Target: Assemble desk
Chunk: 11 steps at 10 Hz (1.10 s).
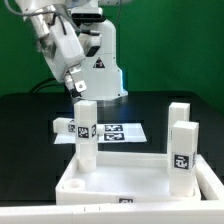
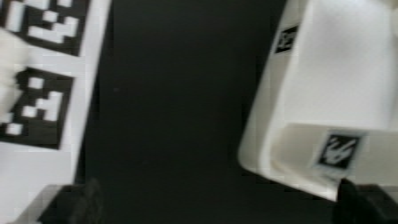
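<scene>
Assembly is judged to be partly done: the white plastic rimmed rectangular tabletop panel [image 1: 120, 183] lies upside down on the black surface [image 1: 30, 120], rim upward, at the near edge of the exterior view, presumably so that legs can be set into its corners from above. Three white square-section legs are seen standing upright on it: one leg [image 1: 87, 133] toward the exterior view's left, and two legs [image 1: 182, 146] close together at the exterior view's right, each bearing black-and-white square tags. A fourth white piece [image 1: 62, 127] lies on the surface behind the panel, just beside the left leg (whether it is the last leg cannot be told for certain).

The end effector [image 1: 77, 89] is held above the black surface behind the left standing leg, tilted, with its jaws spread wide and nothing between them. In the wrist view a rounded white tagged part [image 2: 329, 110] is seen close by, against the dark surface.

The flat white marker board [image 1: 120, 131] lies behind the panel, in front of the white robot base [image 1: 100, 60].
</scene>
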{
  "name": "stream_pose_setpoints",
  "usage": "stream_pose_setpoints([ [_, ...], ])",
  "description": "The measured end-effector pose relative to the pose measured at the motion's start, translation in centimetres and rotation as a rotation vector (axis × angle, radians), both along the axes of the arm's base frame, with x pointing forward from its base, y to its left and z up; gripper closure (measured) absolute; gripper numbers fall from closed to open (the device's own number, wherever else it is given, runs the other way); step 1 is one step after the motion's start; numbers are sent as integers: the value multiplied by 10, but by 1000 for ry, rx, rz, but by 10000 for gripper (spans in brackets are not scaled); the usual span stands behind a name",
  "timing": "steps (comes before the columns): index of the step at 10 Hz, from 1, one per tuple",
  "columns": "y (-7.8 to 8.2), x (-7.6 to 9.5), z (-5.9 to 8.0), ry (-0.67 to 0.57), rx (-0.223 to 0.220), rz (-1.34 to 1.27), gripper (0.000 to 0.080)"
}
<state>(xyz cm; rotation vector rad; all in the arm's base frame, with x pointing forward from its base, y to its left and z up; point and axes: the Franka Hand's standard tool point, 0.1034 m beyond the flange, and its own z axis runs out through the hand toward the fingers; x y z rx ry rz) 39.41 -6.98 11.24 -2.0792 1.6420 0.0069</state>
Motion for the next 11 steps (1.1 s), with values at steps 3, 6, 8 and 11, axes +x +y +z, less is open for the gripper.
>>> stream_pose_setpoints([
  [3, 2, -4, -7, 29, 33, -16, 150],
  [6, 1, -8, -12, 46, 35, -15, 150],
  [8, -6, -11, -12, 89, 177, 9, 150],
  [11, -12, -18, -27, 163, 328, -18, 150],
])
